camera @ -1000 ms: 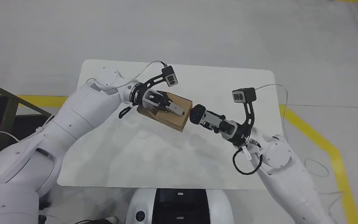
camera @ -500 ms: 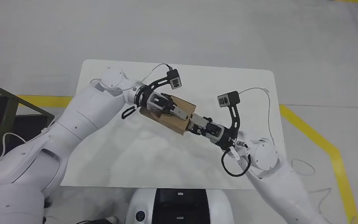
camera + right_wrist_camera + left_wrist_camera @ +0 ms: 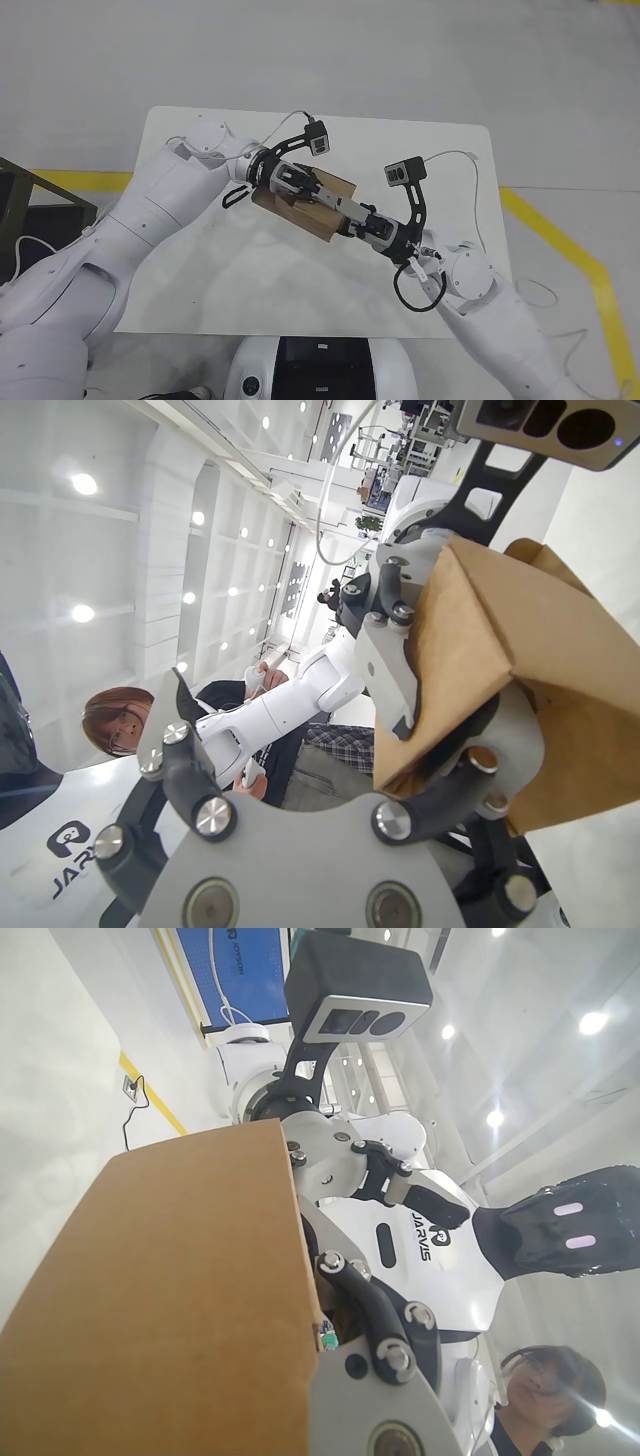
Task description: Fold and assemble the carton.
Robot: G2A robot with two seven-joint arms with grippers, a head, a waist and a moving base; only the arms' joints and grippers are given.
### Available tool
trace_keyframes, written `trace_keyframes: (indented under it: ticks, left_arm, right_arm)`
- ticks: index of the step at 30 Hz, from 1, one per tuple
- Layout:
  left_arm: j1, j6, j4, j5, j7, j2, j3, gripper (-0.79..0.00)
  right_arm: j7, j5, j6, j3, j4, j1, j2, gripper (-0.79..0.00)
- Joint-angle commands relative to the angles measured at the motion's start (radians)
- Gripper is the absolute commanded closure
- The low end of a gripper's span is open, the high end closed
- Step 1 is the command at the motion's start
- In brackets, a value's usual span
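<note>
One carton [image 3: 312,222]: brown cardboard, matte, boxy, sharp creases, at the middle of the one white smooth surface [image 3: 210,280]. My left jaws pinch a carton wall, grey finger [image 3: 395,690] flat on its outer face. My right jaws are spread wide at the carton's other end.

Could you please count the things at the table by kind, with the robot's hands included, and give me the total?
carton: 1
hands: 2, the left hand and the right hand
table: 1
Total: 4
</note>
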Motion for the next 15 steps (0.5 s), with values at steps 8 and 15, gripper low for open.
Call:
trace_keyframes:
  ticks: [8, 15]
  left_arm:
    - [0.026, 0.026, 0.032, 0.047, -0.017, 0.006, -0.052, 0.000]
    - [0.072, 0.018, 0.002, -0.002, -0.017, 0.022, -0.106, 0.000]
  right_arm:
    - [0.016, -0.001, 0.011, 0.072, -0.032, -0.046, 0.010, -0.785]
    - [0.020, -0.007, -0.003, 0.113, -0.028, -0.061, 0.013, -0.785]
